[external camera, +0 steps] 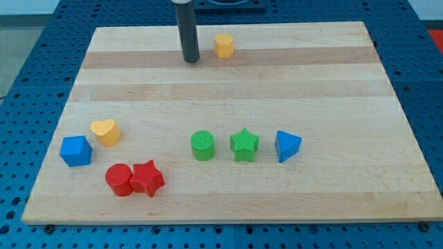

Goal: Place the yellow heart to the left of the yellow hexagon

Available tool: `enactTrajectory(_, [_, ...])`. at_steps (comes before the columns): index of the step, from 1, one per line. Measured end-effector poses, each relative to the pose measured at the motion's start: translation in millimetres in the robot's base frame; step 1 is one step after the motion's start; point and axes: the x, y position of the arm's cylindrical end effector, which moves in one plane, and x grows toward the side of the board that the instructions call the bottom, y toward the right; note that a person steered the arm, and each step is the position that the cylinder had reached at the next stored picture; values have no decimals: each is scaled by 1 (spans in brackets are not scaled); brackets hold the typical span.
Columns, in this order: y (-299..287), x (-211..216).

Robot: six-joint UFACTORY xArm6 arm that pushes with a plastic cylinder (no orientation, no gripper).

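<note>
The yellow heart (105, 131) lies near the view's left edge of the wooden board, just up and right of a blue cube (75, 151). The yellow hexagon (223, 45) sits near the view's top, about the middle. My tip (191, 59) is the lower end of the dark rod, standing a short way to the left of the yellow hexagon and apart from it. The tip is far from the yellow heart, up and to its right.
A red cylinder (119, 180) and a red star (147, 178) touch each other at the lower left. A green cylinder (203, 146), a green star (244, 144) and a blue triangle (286, 146) stand in a row at the middle. The board (346, 104) lies on a blue table.
</note>
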Motion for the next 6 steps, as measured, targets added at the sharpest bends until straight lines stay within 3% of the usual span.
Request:
enactTrajectory(1, [70,-25])
enactTrajectory(2, [64,-17])
enactTrajectory(3, [62,93])
enactTrajectory(5, [-36,226])
enactTrajectory(6, [-108,237])
